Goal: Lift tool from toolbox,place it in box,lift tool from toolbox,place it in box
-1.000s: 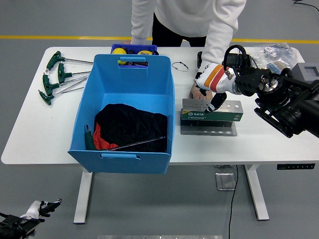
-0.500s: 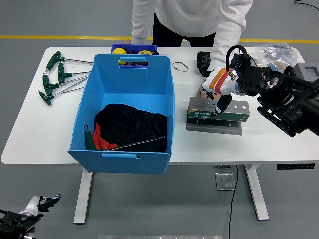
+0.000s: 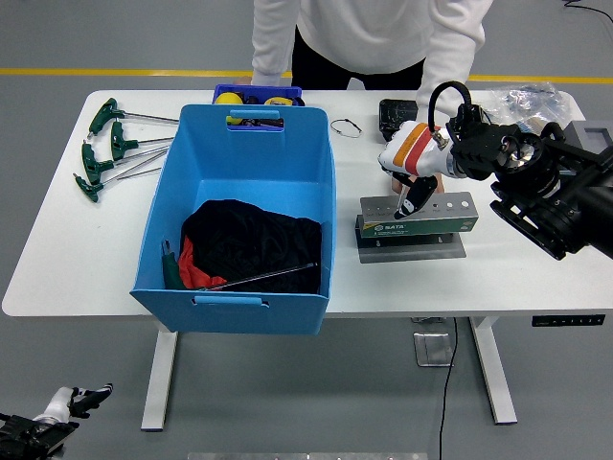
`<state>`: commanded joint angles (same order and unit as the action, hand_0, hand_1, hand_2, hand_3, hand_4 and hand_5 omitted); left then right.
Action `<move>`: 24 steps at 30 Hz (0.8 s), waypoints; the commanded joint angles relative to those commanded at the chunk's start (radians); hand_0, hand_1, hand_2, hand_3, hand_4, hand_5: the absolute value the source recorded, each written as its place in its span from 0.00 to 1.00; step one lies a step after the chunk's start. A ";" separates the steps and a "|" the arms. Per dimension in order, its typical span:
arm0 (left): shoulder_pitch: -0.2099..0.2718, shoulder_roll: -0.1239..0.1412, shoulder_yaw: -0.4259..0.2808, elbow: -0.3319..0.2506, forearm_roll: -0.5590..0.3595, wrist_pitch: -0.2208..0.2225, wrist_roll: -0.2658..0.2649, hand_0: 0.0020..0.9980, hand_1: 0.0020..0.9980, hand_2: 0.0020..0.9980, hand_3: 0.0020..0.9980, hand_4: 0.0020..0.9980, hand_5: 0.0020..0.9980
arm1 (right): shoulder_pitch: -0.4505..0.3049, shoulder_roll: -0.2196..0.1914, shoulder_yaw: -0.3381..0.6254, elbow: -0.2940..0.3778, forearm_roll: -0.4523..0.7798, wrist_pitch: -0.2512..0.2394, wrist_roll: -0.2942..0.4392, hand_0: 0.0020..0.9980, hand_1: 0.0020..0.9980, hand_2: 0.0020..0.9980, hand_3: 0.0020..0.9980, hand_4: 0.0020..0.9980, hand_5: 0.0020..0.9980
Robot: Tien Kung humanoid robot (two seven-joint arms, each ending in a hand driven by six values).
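A grey metal tool rack with a green label stands on its base plate right of the blue box, tilted a little. My right hand, in a white glove with an orange stripe, is over the rack's left end, fingers curled on a thin metal tool that stands in the rack. Inside the blue box lie a black cloth, a green-handled tool and a long thin rod. My left hand hangs below the table at the bottom left, fingers spread.
A person in a white top stands at the far side, one sleeve reaching down behind my right hand. Green T-handle wrenches lie far left. A small blue tray, a black case and a plastic bag sit along the back.
The rack has slid right and its left end has dipped. My right hand has risen slightly over it. The person's hand that rested by the rack is still partly seen.
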<state>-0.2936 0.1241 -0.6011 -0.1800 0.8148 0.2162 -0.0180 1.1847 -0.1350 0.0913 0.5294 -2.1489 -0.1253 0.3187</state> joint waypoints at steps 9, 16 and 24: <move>0.010 0.000 -0.016 0.000 0.012 0.000 0.002 0.73 0.73 0.70 0.66 0.69 0.62 | 0.010 -0.011 -0.016 0.011 0.038 -0.031 0.011 0.03 0.00 0.07 0.06 0.92 0.62; 0.031 0.002 -0.048 0.000 0.045 -0.002 0.008 0.73 0.72 0.70 0.67 0.69 0.62 | 0.027 -0.031 -0.046 0.056 0.087 -0.033 0.002 0.00 0.00 0.05 0.04 0.90 0.62; 0.052 0.005 -0.091 0.000 0.086 -0.005 0.015 0.73 0.72 0.70 0.67 0.69 0.62 | 0.062 -0.066 -0.083 0.122 0.158 0.007 -0.037 0.00 0.00 0.03 0.03 0.91 0.62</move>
<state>-0.2412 0.1292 -0.6923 -0.1800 0.9004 0.2117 -0.0033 1.2468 -0.2005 0.0088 0.6513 -1.9911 -0.1188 0.2814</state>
